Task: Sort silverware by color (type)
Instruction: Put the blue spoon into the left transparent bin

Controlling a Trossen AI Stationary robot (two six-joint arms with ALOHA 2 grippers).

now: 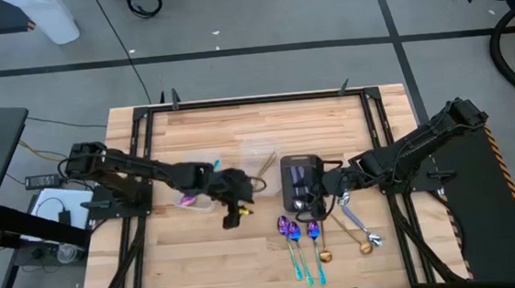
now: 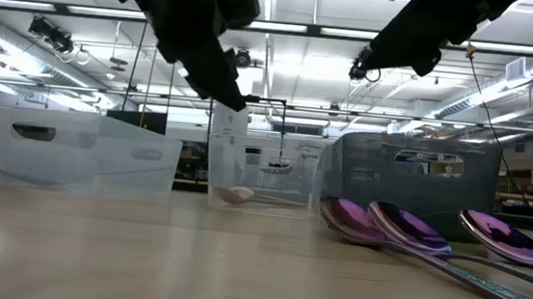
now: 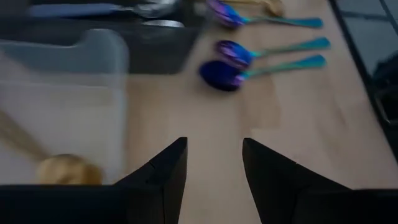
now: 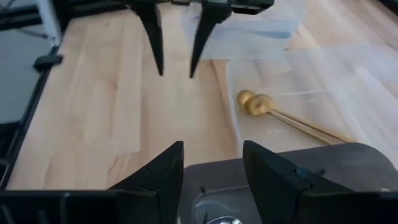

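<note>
Hovering with parted, empty fingers beside a clear tub (image 1: 260, 155) holding gold spoons (image 4: 256, 103), the left end effector (image 1: 234, 214) could nudge the close-packed purple spoons (image 1: 294, 230) on the tabletop (image 1: 265, 125), while the right end effector (image 1: 315, 199), also open and empty, waits above the dark tray (image 1: 300, 170).

Purple-bowled spoons (image 1: 294, 233) with teal handles, a gold spoon (image 1: 324, 249), dark grey tray (image 1: 302, 182), all on a pale wood worktop (image 1: 249, 264).
</note>
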